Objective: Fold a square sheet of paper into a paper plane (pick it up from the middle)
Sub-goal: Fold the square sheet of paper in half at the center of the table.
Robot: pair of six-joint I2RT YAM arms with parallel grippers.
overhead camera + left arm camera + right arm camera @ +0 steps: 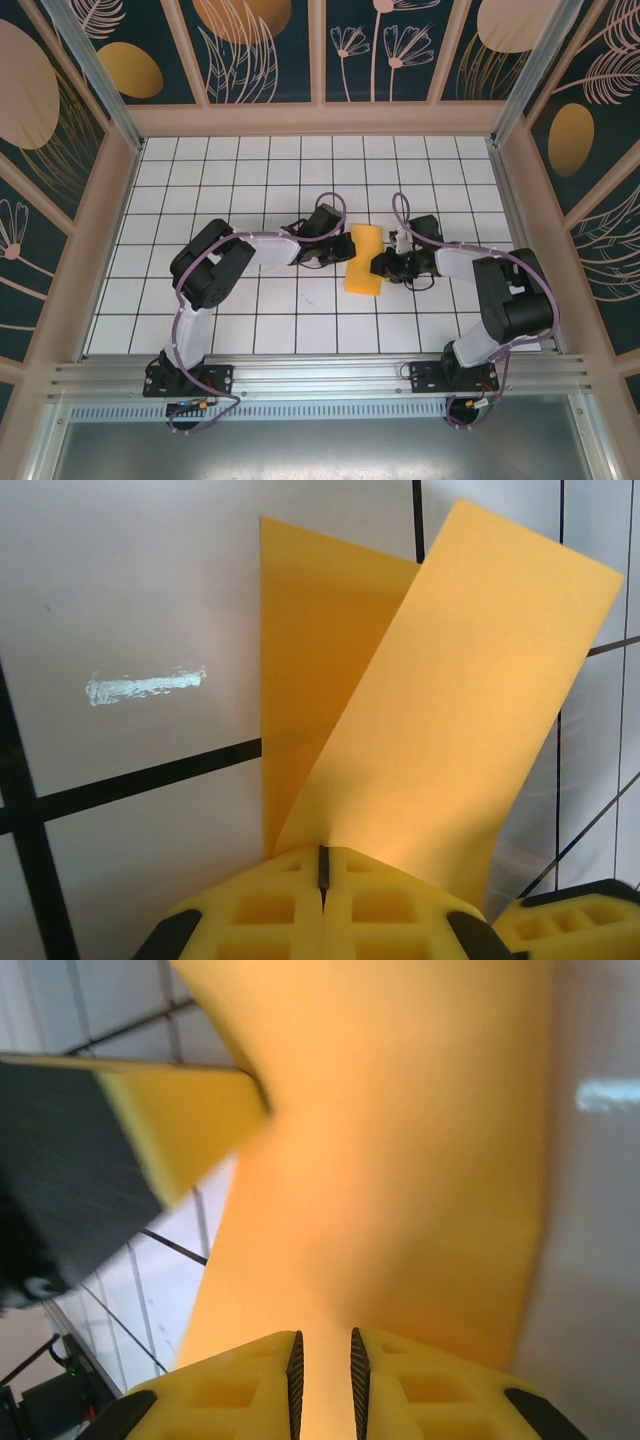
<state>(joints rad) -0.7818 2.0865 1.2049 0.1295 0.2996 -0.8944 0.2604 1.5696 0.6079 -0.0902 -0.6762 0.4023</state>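
The square sheet of paper [363, 260] is orange-yellow and lies doubled over in the middle of the tiled floor, between the two grippers. My left gripper [338, 254] is shut on one edge of it. In the left wrist view the sheet [450, 700] fans out from the closed jaws [322, 852] as two flaps. My right gripper [380, 267] is at the sheet's right side. Its jaws [323, 1340] stand a narrow gap apart, with the paper [400, 1160] showing beyond the gap and nothing pinched. The paper plane is out of view.
The white tiled floor [250, 180] with black grid lines is walled in by patterned panels on three sides. A metal rail [320, 375] carries both arm bases at the near edge. A white scuff mark [145, 684] is on a tile left of the paper.
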